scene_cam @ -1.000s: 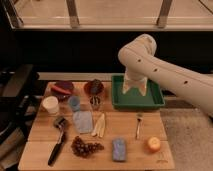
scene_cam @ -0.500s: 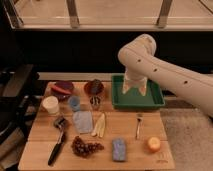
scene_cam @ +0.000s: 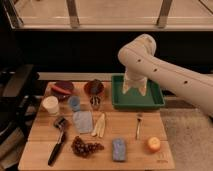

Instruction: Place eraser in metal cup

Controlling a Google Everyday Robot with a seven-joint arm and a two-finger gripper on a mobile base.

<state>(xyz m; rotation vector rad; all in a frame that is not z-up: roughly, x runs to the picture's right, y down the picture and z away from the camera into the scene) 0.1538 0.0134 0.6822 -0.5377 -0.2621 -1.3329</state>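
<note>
The metal cup [scene_cam: 95,102] is small and shiny and stands upright at the back middle of the wooden table [scene_cam: 130,157]. The eraser [scene_cam: 60,121] is a small blue-grey block lying at the front middle of the table. My gripper [scene_cam: 135,89] hangs from the white arm over the green tray, well to the right of the metal cup and far from the eraser. Its two pale fingers [scene_cam: 126,86] stand apart with nothing between them.
A green tray [scene_cam: 155,102] stands at the back right. A white cup [scene_cam: 50,105], a light-blue cup [scene_cam: 74,103] and two red bowls [scene_cam: 62,89] stand near the metal cup. A grey cloth [scene_cam: 83,121], a black-handled tool [scene_cam: 56,149], grapes [scene_cam: 85,147], the eraser, a fork [scene_cam: 138,125] and an orange [scene_cam: 153,145] lie in front.
</note>
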